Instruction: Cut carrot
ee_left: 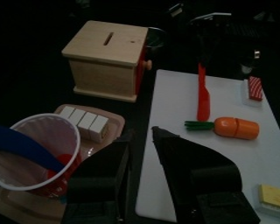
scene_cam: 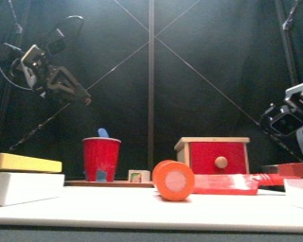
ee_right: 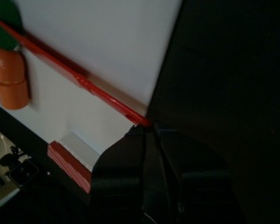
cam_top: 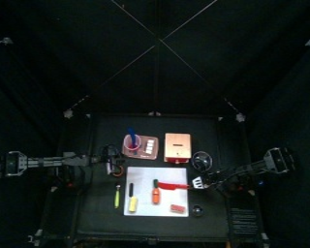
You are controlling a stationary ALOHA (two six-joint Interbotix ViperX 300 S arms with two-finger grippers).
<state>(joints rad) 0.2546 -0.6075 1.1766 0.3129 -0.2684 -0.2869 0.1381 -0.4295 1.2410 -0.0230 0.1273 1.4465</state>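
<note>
Left gripper point(ee_left: 195, 166) hovers at the white board's point(cam_top: 144, 205) left edge, near the red cup point(ee_left: 35, 157); jaws look open, empty. Carrot point(ee_left: 230, 128) lies mid-board, leafy end leftward, red knife point(ee_left: 203, 86) just beyond it. Right gripper point(ee_right: 149, 140) clenched on the knife's handle at the board's right edge. Judgement: swing blade square across the carrot's middle, press straight down. Open board left and near; wooden box point(ee_left: 108, 57) crowds far side.

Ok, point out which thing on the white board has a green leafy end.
The carrot: short and orange, with green leaves at one end. The knife next to it is long, thin and red; the small block shows no green.
</note>
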